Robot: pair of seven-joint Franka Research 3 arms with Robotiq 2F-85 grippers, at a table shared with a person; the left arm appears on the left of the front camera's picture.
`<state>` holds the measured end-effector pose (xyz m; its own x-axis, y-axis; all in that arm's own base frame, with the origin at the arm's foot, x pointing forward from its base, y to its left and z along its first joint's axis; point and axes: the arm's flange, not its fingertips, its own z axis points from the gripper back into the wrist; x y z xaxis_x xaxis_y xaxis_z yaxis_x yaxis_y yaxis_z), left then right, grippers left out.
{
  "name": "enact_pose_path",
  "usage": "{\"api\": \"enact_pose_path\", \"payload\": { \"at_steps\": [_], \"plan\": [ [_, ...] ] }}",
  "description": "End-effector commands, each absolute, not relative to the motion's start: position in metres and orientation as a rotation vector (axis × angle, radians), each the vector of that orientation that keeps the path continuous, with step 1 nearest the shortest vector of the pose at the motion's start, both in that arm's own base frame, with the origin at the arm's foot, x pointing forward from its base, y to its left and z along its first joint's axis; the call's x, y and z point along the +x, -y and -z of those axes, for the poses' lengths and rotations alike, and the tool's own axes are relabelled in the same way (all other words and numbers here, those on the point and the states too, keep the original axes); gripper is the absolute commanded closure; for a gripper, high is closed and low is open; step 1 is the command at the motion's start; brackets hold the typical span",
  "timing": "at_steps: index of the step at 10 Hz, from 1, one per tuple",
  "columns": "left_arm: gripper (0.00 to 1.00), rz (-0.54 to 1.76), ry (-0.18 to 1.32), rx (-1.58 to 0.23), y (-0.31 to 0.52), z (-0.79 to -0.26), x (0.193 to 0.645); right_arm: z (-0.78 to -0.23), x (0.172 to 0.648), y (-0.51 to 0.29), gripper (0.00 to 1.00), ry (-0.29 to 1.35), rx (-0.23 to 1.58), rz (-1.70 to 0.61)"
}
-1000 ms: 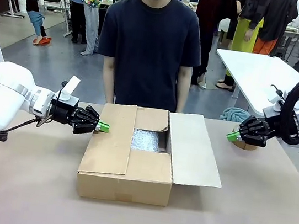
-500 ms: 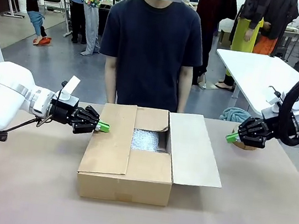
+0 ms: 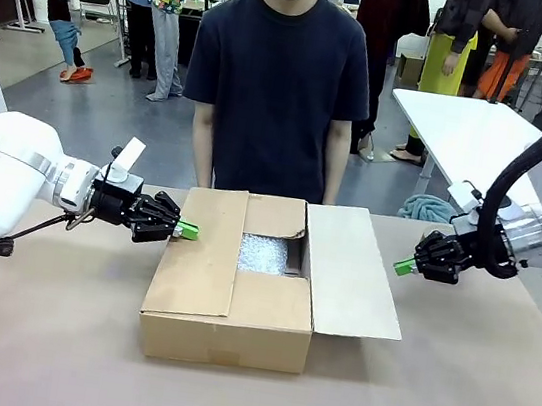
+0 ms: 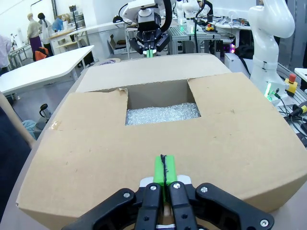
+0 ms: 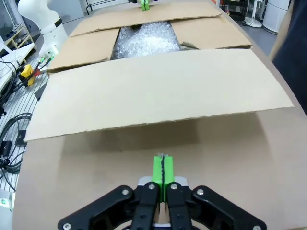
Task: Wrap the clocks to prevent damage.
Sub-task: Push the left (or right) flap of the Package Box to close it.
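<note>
table (image 3: 467,392): brown top, carries one cardboard box (image 3: 227,333) near the middle, between the two arms.
cardboard box: top open. left flap (image 3: 199,248) lies folded in over the left part of the opening, right flap (image 3: 352,270) folded outward, about level. the right one juts past the box wall. near flap (image 3: 273,299) is folded in over the front part of the opening.
bubble wrap (image 3: 264,253): clear and crumpled, down inside the box, seen through the gap behind the near flap. what lies in or under it cannot be told.
left tool (image 3: 186,231): comes in level from the robot's left, pointing at the box. green pads (image 4: 158,170) pressed flat together, nothing between them. tip sits at the outer edge of the left flap, just over it. contact cannot be told.
right tool (image 3: 403,267): comes in from the robot's right, pointing at the box, tip tilted slightly down. pads pressed together, nothing pinched. hangs over bare table, apart from the right flap's outer edge.
tools, relation: they face each other across the box, roughly on one line, with the opening and the wrap between them.
person (image 3: 278,83): stands at the far side just behind the box, dark t-shirt, arms down at the sides, hands hidden behind the box and the table's edge.
</note>
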<state>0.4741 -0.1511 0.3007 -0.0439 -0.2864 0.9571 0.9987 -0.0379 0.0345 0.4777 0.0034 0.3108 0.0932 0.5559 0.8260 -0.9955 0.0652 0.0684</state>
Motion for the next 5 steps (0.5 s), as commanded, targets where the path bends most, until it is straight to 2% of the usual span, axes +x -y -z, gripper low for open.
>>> {"api": "enact_pose_path", "payload": {
  "at_steps": [1,4,5],
  "plan": [
    [1.0,1.387,1.0,-0.991,0.152,-0.298,0.473,-0.296,0.485,-0.019,0.99,0.731,0.809,-1.371],
    [1.0,1.387,1.0,-0.991,0.152,-0.298,0.473,-0.286,0.484,-0.036,0.99,0.722,1.042,-1.378],
    [1.0,1.387,1.0,-0.991,0.152,-0.298,0.473,-0.289,0.481,-0.038,0.99,0.778,1.142,-1.37]
  ]
}}
